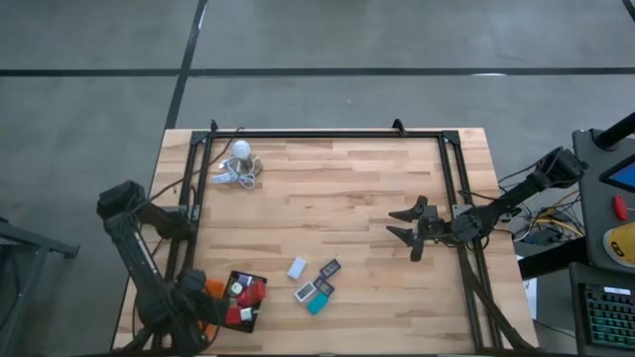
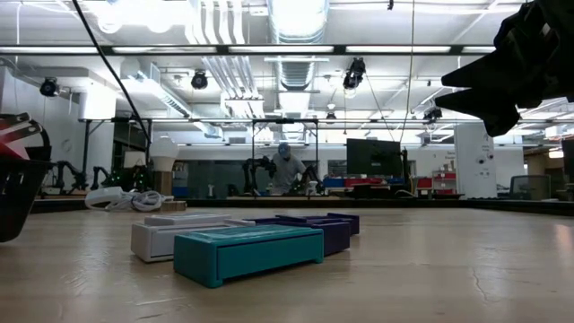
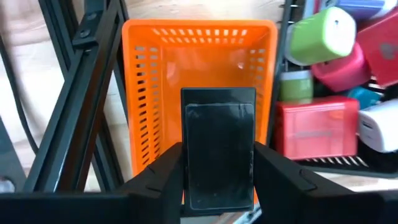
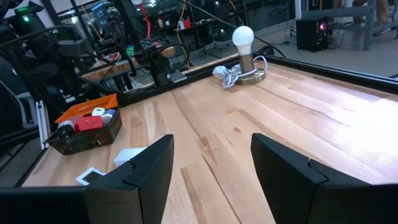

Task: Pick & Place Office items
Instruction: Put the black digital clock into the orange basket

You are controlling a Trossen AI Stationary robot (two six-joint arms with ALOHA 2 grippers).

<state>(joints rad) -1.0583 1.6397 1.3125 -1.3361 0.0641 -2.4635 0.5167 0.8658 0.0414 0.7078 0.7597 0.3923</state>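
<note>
Left wrist view had the left gripper (image 3: 217, 180) clamped on a black piece (image 3: 219, 152) over the orange tray (image 3: 143, 93) at seven o'clock; best released low and centred, while the right gripper (image 1: 412, 226) waited open at three o'clock.

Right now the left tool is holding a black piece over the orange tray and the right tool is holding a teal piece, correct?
Not quite. The left tool does hold the black piece over the orange tray, but the right tool is empty, its fingers apart over bare table, as the right wrist view shows.
</note>
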